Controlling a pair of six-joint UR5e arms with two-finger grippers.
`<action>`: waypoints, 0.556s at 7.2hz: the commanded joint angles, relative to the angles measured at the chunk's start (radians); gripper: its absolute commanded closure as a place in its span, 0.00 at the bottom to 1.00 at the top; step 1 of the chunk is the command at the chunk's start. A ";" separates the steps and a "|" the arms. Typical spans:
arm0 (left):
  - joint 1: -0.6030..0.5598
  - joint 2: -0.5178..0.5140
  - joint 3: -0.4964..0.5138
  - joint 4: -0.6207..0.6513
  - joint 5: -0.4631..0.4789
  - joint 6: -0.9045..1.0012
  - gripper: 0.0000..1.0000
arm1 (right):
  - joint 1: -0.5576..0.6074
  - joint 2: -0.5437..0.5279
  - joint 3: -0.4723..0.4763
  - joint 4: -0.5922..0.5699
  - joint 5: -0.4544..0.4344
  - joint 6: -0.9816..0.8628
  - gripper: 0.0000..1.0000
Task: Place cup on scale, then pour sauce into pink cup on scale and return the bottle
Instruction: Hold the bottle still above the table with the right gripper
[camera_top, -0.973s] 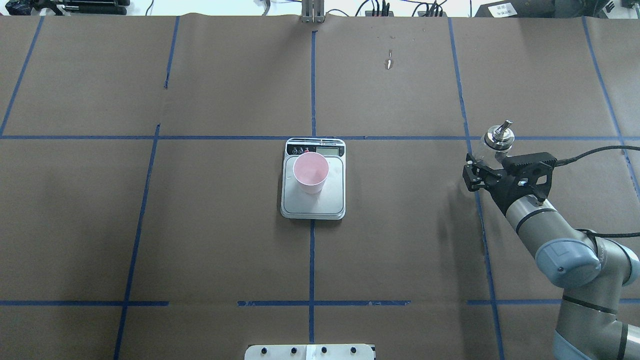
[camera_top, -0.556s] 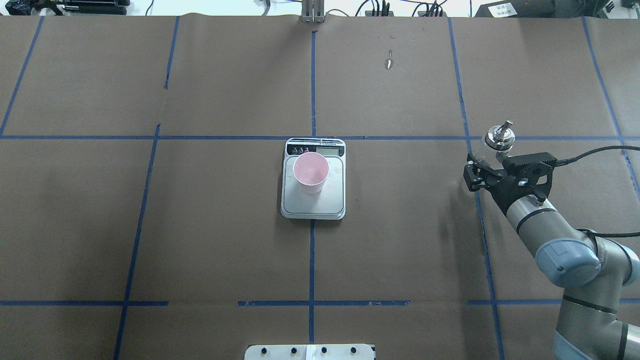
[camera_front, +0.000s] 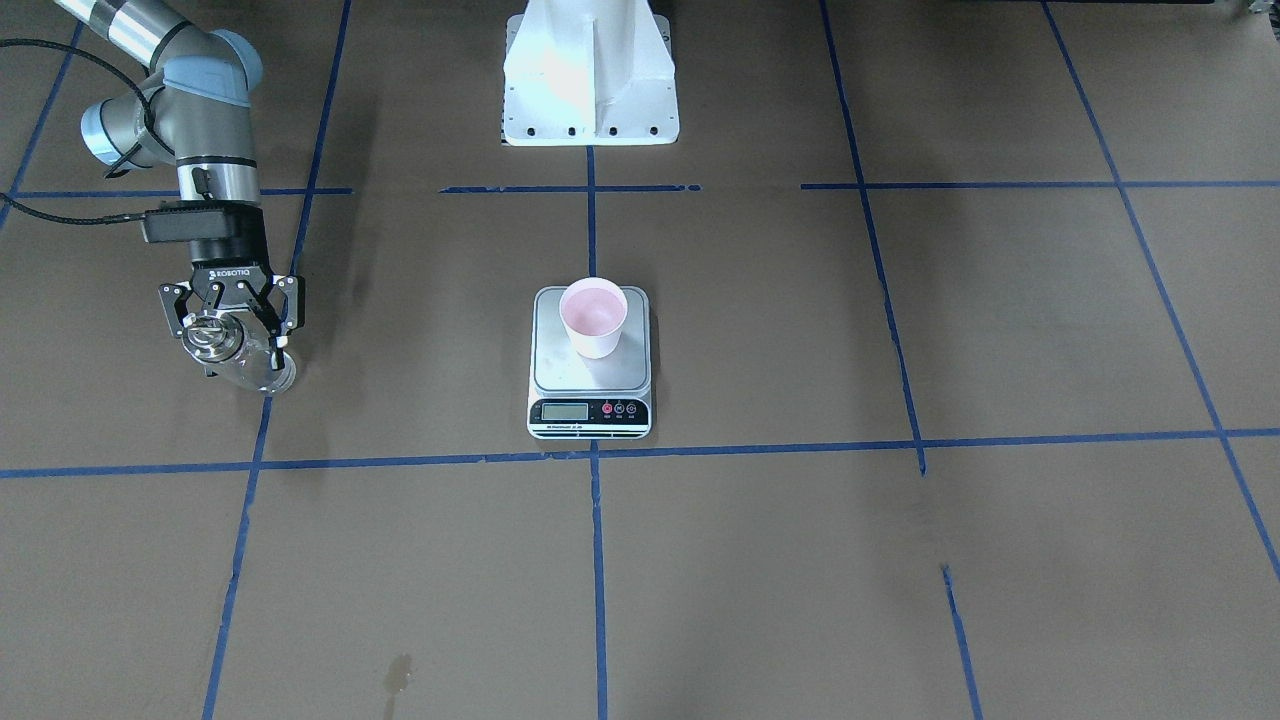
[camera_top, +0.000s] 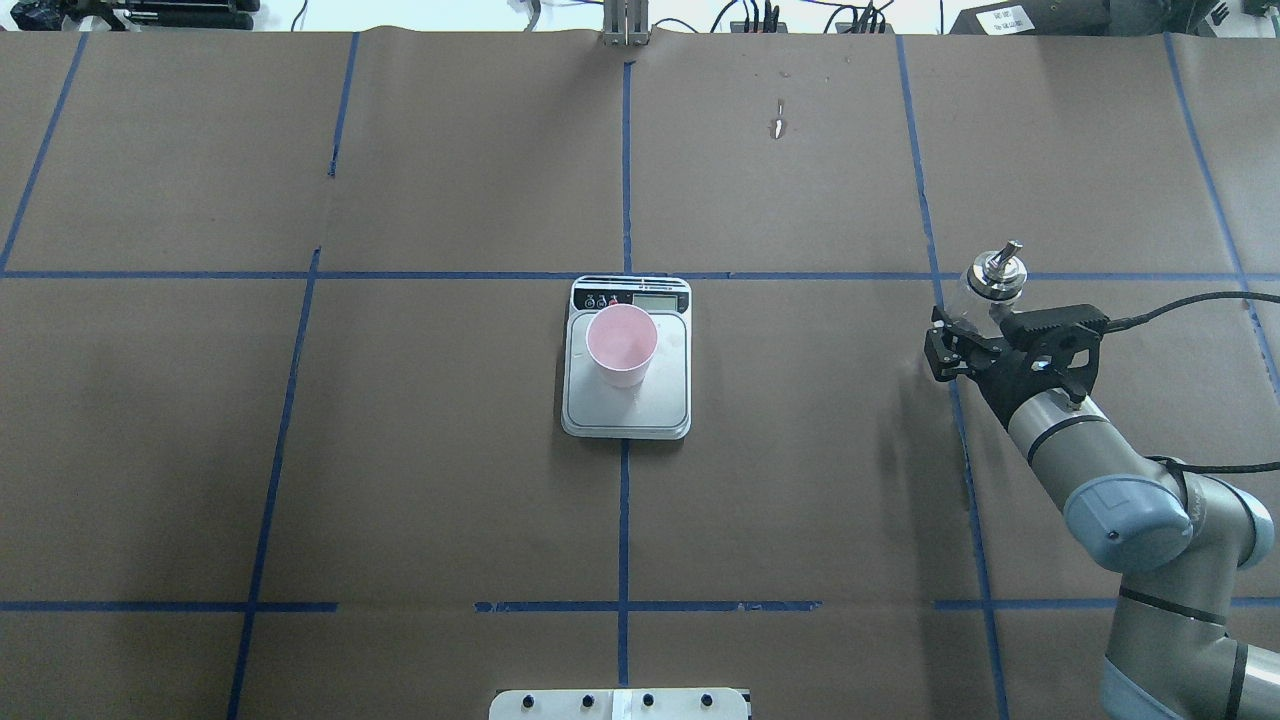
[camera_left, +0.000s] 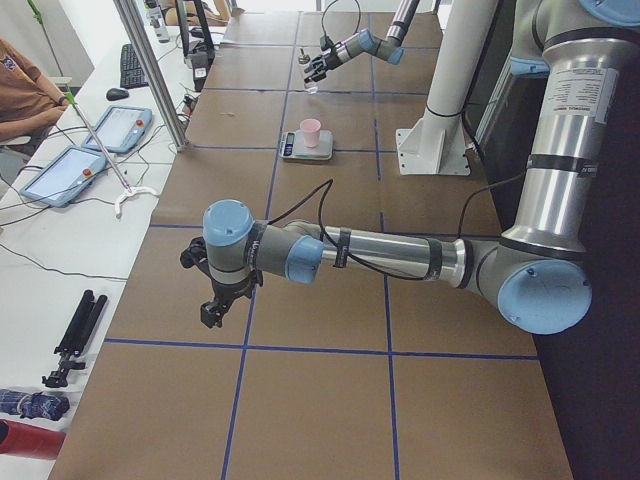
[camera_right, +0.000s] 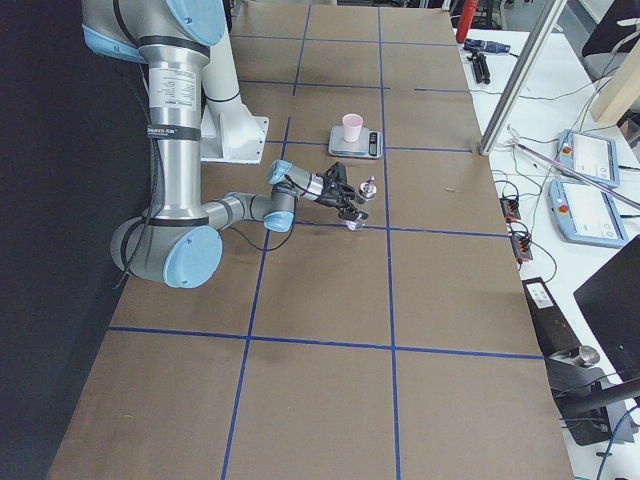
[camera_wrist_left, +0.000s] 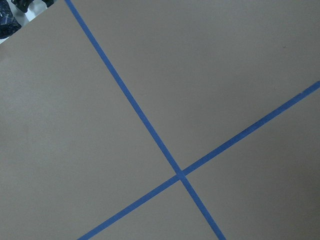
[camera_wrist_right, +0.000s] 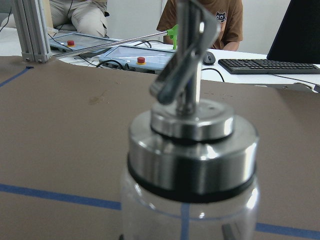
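Observation:
The pink cup stands upright on the steel platform of the scale, toward its display end, at the table's middle. The clear glass bottle with its metal pourer cap stands upright on the table far to the right, on a blue tape line. My right gripper sits around the bottle's body, its fingers closed on it. The bottle's cap fills the right wrist view. I cannot tell the sauce apart in the glass or in the cup. My left gripper hangs over bare table far left; whether it is open I cannot tell.
Blue tape lines grid the brown table cover. The robot's white base stands at the near edge. Beyond the far edge are tablets, a keyboard and seated people. A small stain marks the paper.
The right arm has shifted slightly left, toward the table's middle. The bottle, cup and scale have stayed in place.

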 joint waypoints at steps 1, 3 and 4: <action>0.000 -0.002 -0.001 0.000 0.001 0.000 0.00 | 0.001 0.002 -0.001 0.000 0.003 -0.001 1.00; 0.000 0.000 -0.004 0.000 0.001 0.000 0.00 | 0.002 0.000 0.001 0.000 0.006 -0.009 0.99; 0.000 0.000 -0.004 0.000 0.001 0.000 0.00 | 0.004 0.000 0.001 0.000 0.011 -0.016 0.87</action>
